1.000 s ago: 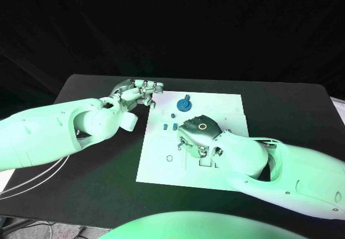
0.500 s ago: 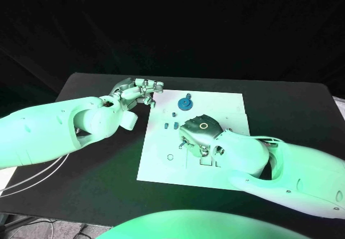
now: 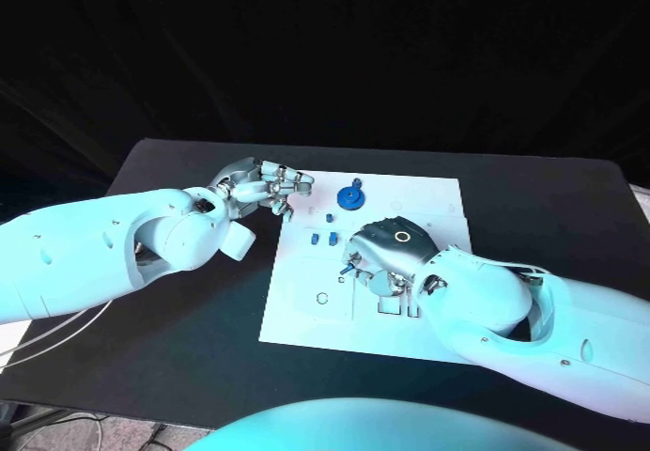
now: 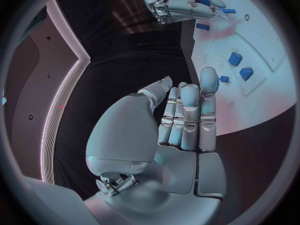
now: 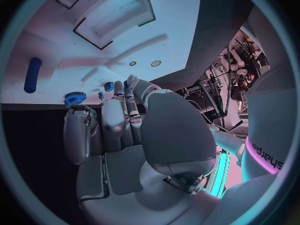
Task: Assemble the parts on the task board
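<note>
Task board [image 3: 420,202] bears no readable writing beneath right hand [image 3: 386,249]

One white board [image 3: 426,202] is lying on one black table [image 3: 162,169], with two silver hands hovering over it: the left hand [image 3: 257,183] and the right hand [image 3: 386,249]. One blue gear [image 3: 349,197], one blue peg [image 5: 32,75] and three small blue blocks [image 3: 315,239] are sitting there, possibly more beneath the right hand.

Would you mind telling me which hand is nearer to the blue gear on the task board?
Left. The left hand hovers at the task board's edge, just beside the blue gear. The right hand is over the board's middle, nearer the robot and farther from the gear.
</note>
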